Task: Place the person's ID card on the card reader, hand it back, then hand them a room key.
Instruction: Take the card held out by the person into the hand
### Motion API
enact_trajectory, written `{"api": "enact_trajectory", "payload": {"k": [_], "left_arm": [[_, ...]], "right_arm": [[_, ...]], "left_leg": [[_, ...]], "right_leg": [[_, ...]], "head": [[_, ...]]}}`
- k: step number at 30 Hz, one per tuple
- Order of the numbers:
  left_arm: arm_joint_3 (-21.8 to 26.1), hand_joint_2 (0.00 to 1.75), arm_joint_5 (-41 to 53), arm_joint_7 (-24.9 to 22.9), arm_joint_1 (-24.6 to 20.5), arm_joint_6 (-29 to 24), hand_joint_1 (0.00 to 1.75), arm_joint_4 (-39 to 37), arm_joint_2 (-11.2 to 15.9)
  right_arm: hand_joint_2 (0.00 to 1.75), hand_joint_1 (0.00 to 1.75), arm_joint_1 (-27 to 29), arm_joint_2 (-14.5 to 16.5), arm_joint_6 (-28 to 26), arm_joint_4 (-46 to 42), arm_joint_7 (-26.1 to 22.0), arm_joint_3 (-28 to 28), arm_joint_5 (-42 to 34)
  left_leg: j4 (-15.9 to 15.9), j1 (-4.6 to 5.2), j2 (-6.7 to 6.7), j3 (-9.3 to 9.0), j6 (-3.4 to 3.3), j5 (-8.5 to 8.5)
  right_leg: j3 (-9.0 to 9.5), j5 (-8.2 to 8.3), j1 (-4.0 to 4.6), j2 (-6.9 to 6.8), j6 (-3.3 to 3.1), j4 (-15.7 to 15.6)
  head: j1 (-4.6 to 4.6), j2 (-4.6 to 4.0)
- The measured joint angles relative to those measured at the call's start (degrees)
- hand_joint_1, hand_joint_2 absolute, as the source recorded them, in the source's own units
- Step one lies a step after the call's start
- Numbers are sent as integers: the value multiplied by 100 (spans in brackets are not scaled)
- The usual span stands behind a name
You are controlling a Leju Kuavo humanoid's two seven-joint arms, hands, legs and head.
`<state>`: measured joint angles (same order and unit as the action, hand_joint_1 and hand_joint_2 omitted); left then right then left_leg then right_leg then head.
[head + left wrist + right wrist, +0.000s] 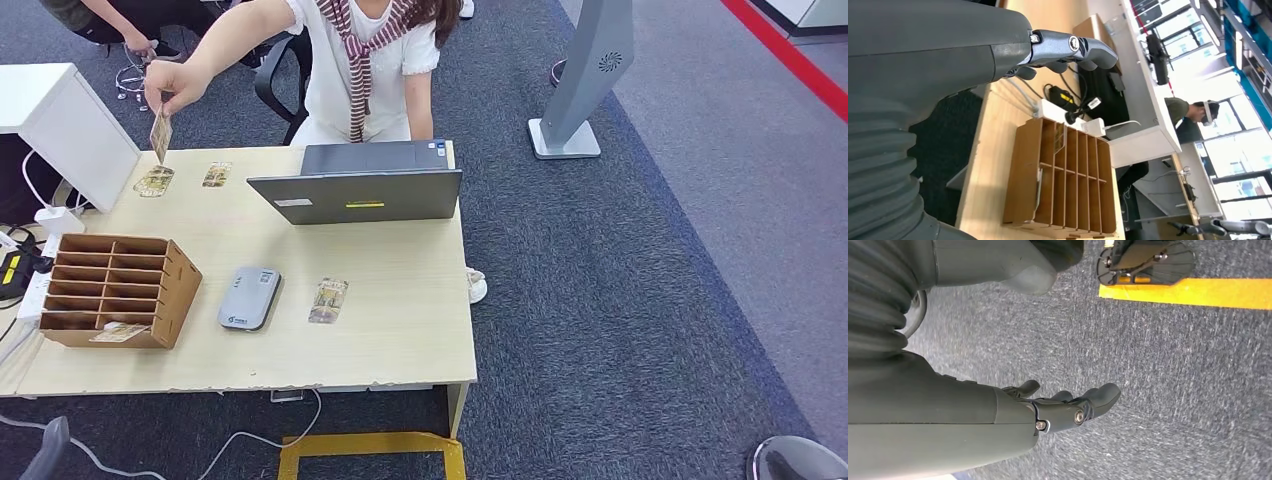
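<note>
Pale wood-grain desk [400, 340] carries the whole set-up: a grey rounded card reader [249, 297] sits near the front edge, with an open-fronted brown wooden slot rack [115, 288] just to its left and a grey open laptop [360, 190] farther back. A person's hand [175, 85] at the far left pinches a thin printed ID card [160, 135], which hangs upright over that far corner, apart from the surface. Similar printed cards lie flat: two at the far left [155, 181], one just right of the reader [328, 300].

Such a card looks light, stiff and slick, so it is best pinched by its free lower edge, clear of the person's fingers.

Robot's left hand [1068, 50] hovers near the rack, fingers loosely curled, holding nothing. Its right hand [1068, 407] hangs over grey carpet, fingers relaxed and empty.
</note>
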<state>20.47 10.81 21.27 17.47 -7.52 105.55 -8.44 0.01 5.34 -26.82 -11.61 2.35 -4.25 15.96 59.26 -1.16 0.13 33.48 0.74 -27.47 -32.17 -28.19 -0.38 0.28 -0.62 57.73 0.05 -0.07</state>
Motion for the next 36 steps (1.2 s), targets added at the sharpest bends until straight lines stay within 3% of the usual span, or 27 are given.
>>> {"api": "enact_trajectory", "payload": {"k": [11,36], "left_arm": [[-512,175,1638,-646,-1006,-262,0,-536,746],[-1622,175,4764,-1971,-3671,-970,0,-3249,1894]], "right_arm": [[175,0,-32,14,118,21,173,320,415],[175,0,-135,171,353,26,362,867,1165]], "left_leg": [[1,1,2,0,0,1],[3,0,8,1,1,9]], "right_leg": [[-2,1,0,5,0,0],[-6,6,0,11,-1,2]], "head": [[-1,0],[0,0]]}}
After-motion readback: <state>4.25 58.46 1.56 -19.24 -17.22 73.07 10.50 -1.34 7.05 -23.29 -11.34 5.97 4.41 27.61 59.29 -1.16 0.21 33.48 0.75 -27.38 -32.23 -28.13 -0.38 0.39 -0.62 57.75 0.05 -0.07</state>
